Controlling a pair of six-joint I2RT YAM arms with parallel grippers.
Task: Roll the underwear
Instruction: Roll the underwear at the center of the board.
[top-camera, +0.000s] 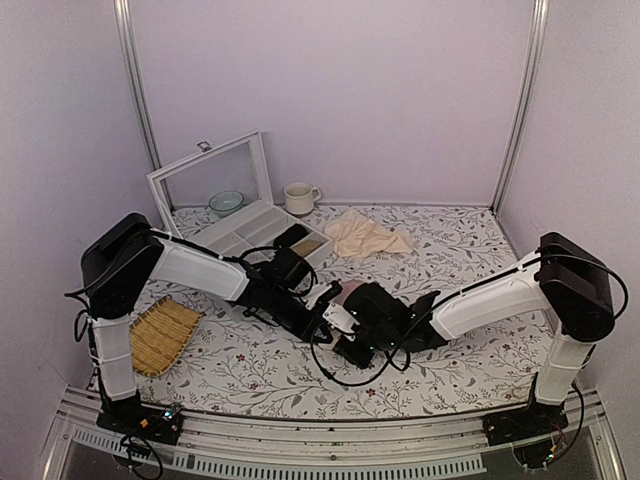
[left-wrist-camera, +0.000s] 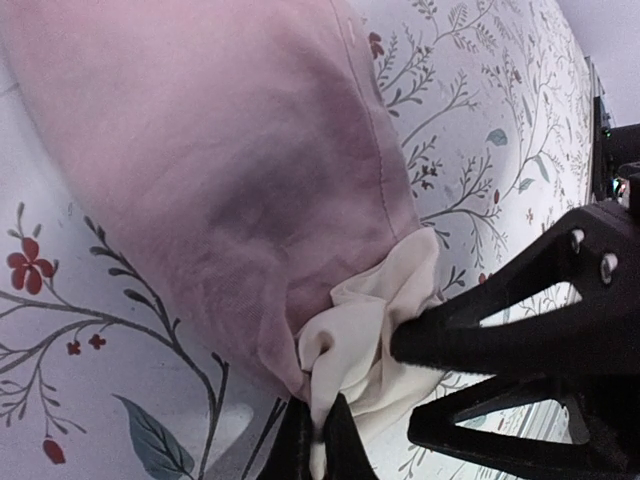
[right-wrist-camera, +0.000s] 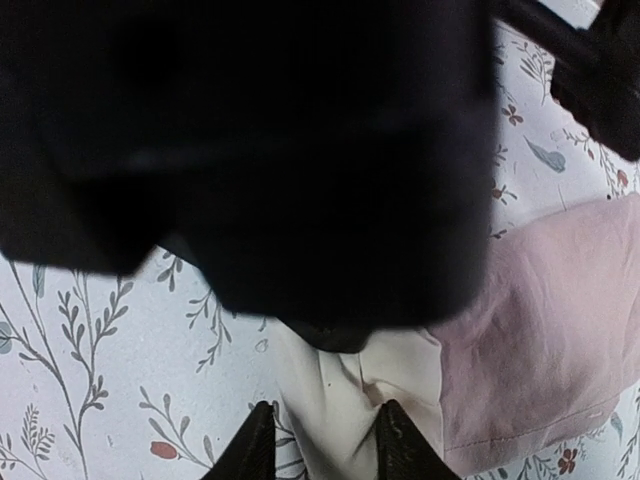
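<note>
Left hand (left-wrist-camera: 315, 440) clamped on the underwear (left-wrist-camera: 220, 180); right hand (right-wrist-camera: 325, 445) apart.
The left fingertips (left-wrist-camera: 293, 442) pinch the cream waistband (left-wrist-camera: 370, 330). The right fingers (right-wrist-camera: 250, 450) straddle that same band, one tip touching it. The pink bundle lies on the floral worktop (left-wrist-camera: 480, 120), near its middle, well apart from the beige cloth (top-camera: 368, 238).

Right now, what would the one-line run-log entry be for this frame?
task: roll underwear | left gripper: shut on cream waistband | right gripper: open, astride waistband | underwear: bunched on table
</note>
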